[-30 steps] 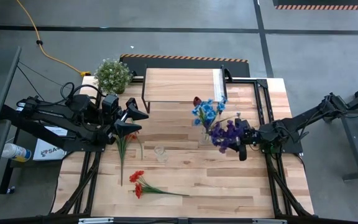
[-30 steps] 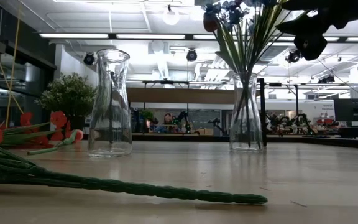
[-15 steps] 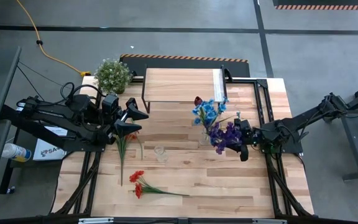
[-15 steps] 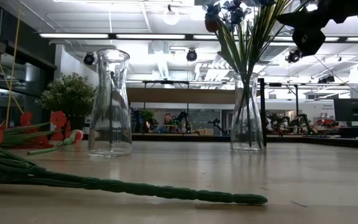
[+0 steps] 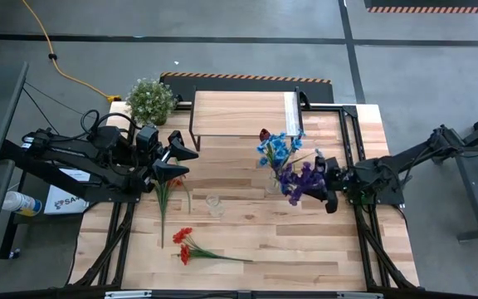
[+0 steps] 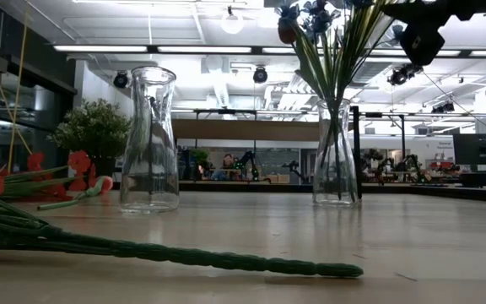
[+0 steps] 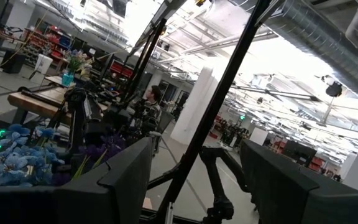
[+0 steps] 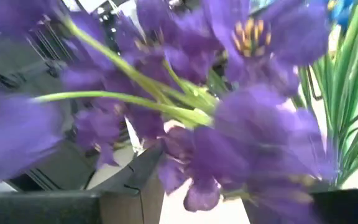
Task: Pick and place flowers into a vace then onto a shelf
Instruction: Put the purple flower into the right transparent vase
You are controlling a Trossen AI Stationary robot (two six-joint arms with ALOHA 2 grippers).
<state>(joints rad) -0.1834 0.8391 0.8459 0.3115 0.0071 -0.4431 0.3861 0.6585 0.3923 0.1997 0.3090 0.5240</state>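
Up front on the wood table (image 5: 305, 249), lying flat: red flowers (image 5: 182, 241) on a long green stem (image 6: 184, 253). A bit farther back, standing up: an empty glass vase (image 6: 150, 139). Next to it, lying flat, more flowers with green stems (image 5: 163, 199), just under the left gripper (image 5: 191, 164). Fingers of that one wide apart, holding nothing, up off the table. Over on the other side, standing up: a second glass vase (image 6: 335, 156) full of blue flowers (image 5: 276, 148), purple flowers (image 5: 303, 178) and a dark red bud (image 5: 263, 134). Right by the purple ones, the right gripper (image 5: 322, 184), fingers (image 8: 73, 205) apart with purple petals between them but not squeezed. Farther back, just past the full vase: the shelf (image 5: 239, 112), bare on top. Near its left end, at the table's far corner: a bushy potted plant (image 5: 150, 100).
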